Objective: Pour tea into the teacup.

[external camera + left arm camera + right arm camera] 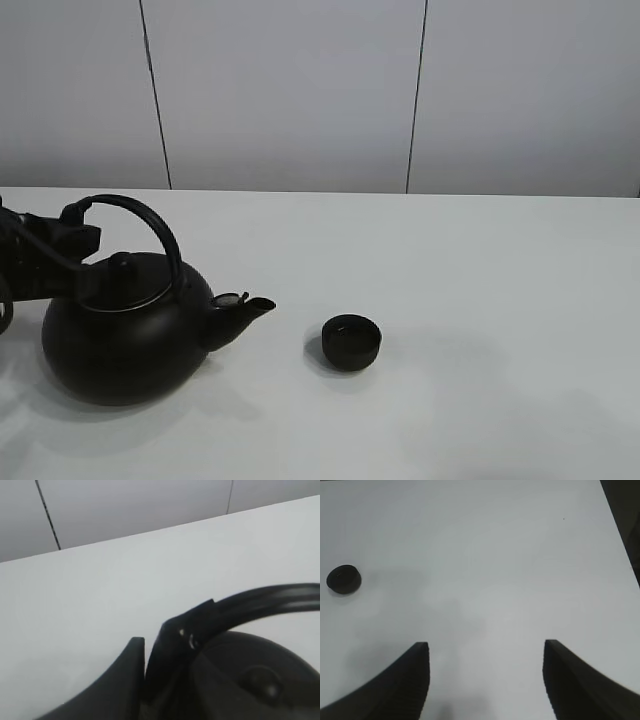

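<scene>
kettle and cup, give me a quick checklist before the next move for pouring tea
1. Left gripper on the kettle handle: ok, the fingers pinch the handle near its base.
2. Kettle upright on the table: not quite, it is tipped slightly toward the spout, with its lid on.
3. Spout aimed at the cup: ok, it points that way, but a stretch of bare table separates them.
4. Cup upright and open: ok.
5. Cup contents: cannot tell, the inside is too dark.
6. Right gripper out of the way: ok, open, holding nothing, well away from the cup.
</scene>
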You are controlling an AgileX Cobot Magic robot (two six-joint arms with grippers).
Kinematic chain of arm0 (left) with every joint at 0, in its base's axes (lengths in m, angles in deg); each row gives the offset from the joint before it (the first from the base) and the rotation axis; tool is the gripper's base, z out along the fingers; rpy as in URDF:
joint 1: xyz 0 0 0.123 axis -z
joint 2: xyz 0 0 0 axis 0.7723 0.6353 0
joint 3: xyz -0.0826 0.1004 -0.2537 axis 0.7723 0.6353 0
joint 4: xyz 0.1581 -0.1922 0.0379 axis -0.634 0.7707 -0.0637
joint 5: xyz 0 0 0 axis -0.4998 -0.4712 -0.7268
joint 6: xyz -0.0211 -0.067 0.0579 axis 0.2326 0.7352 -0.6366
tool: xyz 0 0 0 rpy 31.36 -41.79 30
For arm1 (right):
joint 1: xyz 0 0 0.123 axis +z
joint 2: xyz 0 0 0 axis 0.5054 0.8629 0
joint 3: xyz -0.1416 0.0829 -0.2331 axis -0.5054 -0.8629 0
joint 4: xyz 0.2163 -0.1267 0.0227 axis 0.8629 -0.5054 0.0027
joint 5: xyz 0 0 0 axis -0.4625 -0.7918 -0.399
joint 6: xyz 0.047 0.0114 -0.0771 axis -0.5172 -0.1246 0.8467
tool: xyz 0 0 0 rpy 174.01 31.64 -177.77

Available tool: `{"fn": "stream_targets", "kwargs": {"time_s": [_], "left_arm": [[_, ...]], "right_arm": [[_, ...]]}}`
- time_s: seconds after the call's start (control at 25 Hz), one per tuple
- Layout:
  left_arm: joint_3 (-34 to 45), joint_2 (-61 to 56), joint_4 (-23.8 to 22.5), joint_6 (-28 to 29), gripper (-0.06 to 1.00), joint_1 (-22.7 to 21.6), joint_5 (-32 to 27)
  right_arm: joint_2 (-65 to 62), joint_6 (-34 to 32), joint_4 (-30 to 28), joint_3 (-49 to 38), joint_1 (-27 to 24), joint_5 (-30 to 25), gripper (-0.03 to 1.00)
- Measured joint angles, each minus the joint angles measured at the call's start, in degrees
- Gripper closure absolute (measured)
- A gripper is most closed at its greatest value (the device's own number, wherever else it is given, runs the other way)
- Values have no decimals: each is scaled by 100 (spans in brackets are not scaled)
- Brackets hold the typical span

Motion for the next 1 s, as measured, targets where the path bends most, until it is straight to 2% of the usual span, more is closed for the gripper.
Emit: {"fn": "stream_targets", "kwargs": {"time_s": [0.28, 0.56, 0.72, 0.8, 1.0], "left_arm": [[242, -46, -93, 122, 73, -5, 522], [841, -391, 37, 133, 72, -5, 667], [1101, -689, 123, 138, 61, -5, 673], [1219, -736, 261, 138, 58, -5, 681], [1365, -737, 1242, 238, 56, -5, 681]], "right_arm": [[0, 0, 0, 0, 0, -5, 52], [0, 0, 0, 0, 0, -5, 52], [0, 0, 0, 0, 0, -5, 52], [0, 0, 0, 0, 0, -5, 52], [0, 0, 0, 0, 0, -5, 52]]}}
